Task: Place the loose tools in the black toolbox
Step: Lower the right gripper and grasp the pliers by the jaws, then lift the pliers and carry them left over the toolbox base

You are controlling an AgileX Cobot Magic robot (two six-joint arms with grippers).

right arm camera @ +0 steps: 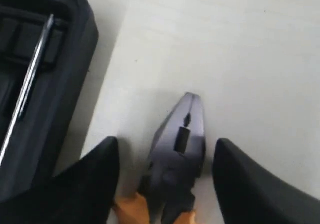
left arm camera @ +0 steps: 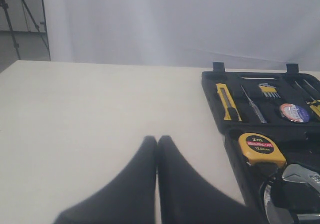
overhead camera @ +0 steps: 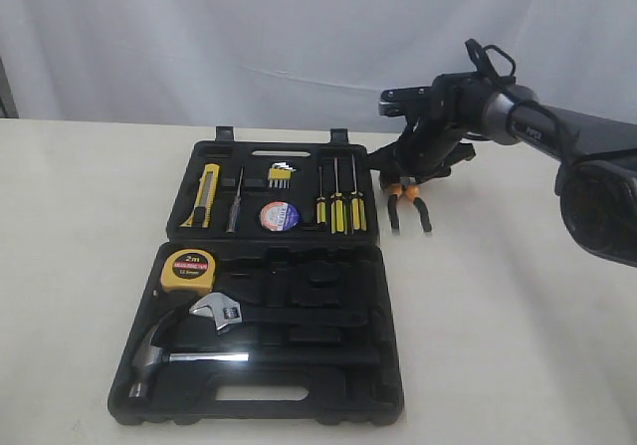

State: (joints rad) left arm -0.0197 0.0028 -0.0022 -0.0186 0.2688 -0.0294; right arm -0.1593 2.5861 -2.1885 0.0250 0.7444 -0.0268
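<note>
Table (overhead camera: 518, 345) | toolbox (overhead camera: 338, 377): knife (overhead camera: 204, 196), tape roll (overhead camera: 280, 215), tape measure (overhead camera: 188, 271) | right tool (right arm camera: 166, 146) spread astride pliers (right arm camera: 186, 121) | left tool (left arm camera: 157, 141) closed

Right arm (overhead camera: 557, 131) extended low, right end effector (right arm camera: 166, 143) fingers spread, left end effector (left arm camera: 157, 146) fingers pressed together

Dark-grey glossy tubular right arm (overhead camera: 557, 131), small white lettering (overhead camera: 528, 119), black cable loop (overhead camera: 495, 59) at wrist; matte black tapered fingers (right arm camera: 95, 179), rounded tips.

3 screwdrivers (overhead camera: 337, 209), 1 pliers (right arm camera: 182, 141) (1 toolbox (overhead camera: 383, 365))
</note>
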